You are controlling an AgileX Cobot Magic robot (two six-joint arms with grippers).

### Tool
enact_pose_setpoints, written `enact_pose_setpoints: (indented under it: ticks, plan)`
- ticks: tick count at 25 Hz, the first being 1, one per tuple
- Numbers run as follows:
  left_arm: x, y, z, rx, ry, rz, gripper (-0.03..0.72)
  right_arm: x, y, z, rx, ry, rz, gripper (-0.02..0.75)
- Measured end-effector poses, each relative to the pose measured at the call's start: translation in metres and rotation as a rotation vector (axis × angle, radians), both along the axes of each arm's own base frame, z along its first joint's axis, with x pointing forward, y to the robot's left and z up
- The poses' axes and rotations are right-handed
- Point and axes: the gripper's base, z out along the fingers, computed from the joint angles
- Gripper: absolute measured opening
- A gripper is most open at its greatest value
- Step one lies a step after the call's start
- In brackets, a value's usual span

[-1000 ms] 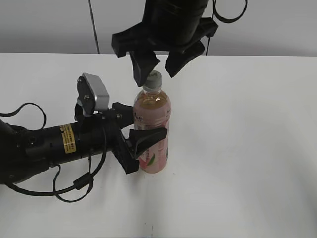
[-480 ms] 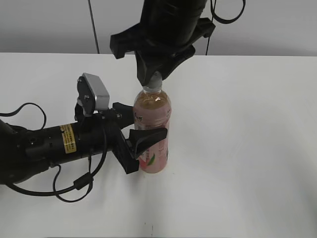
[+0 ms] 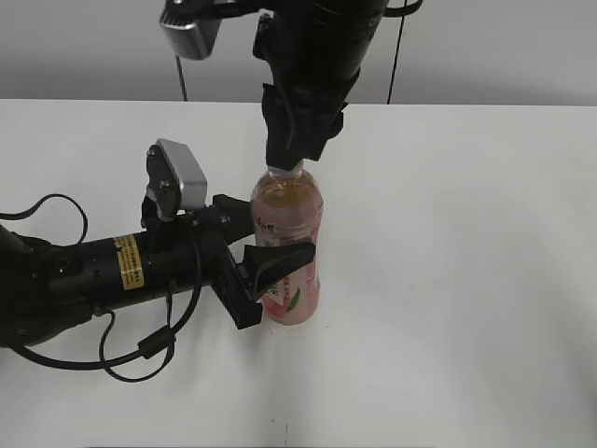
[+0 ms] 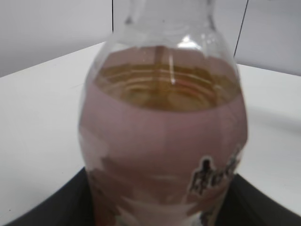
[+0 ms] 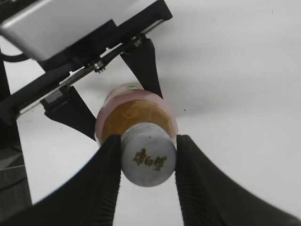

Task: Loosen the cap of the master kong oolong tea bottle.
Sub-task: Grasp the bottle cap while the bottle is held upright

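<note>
The master kong oolong tea bottle (image 3: 289, 245) stands upright on the white table, amber tea inside, pink label. It fills the left wrist view (image 4: 164, 136). My left gripper (image 3: 270, 261) is shut on the bottle's body from the left; its black fingers (image 4: 42, 207) show at the bottom corners of the left wrist view. My right gripper (image 3: 295, 149) comes down from above and is shut on the cap (image 5: 148, 160). In the right wrist view its ribbed fingers (image 5: 106, 181) press both sides of the white cap with its dark mark. In the exterior view the cap is hidden by the fingers.
The left arm (image 3: 103, 271) lies along the table at the left with its wrist camera (image 3: 177, 177) and a looping cable (image 3: 140, 355). The right arm (image 3: 317, 47) hangs over the bottle. A grey wall stands behind the table (image 3: 466, 280).
The right gripper was open around the cap, then closed on it. It has since turned about the cap's axis. The left gripper and bottle hardly moved.
</note>
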Motion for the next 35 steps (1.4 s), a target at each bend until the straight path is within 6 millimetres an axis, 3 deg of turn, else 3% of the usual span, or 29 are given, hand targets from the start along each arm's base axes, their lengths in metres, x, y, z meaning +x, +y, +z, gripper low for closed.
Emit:
enact_pose_setpoints:
  ticks: [6,13,19,23,26,31,35]
  plan:
    - [0.000,0.000,0.000,0.001,0.000,0.001,0.393,0.001,-0.001,0.000,-0.054,-0.082,0.238,0.269]
    - [0.000,0.000,0.000,0.002,0.001,0.002,0.393,0.000,0.000,0.000,-0.056,-0.089,0.265,0.271]
    - [0.000,0.000,0.000,0.002,0.001,0.002,0.393,0.001,-0.001,0.000,-0.043,-0.062,0.159,0.435]
    - [0.000,0.000,0.000,0.002,0.001,0.002,0.393,-0.001,0.001,0.002,0.002,-0.015,0.063,0.501]
    - [0.000,0.000,0.000,0.002,0.001,0.002,0.393,-0.005,0.000,0.009,0.064,0.052,-0.126,0.525]
    - [0.000,0.000,0.000,0.002,0.001,0.002,0.393,-0.006,-0.002,0.013,0.161,0.210,-0.656,0.536]
    - [0.000,0.000,0.000,0.002,0.001,0.002,0.393,-0.006,-0.002,0.013,0.196,0.276,-0.861,0.536]
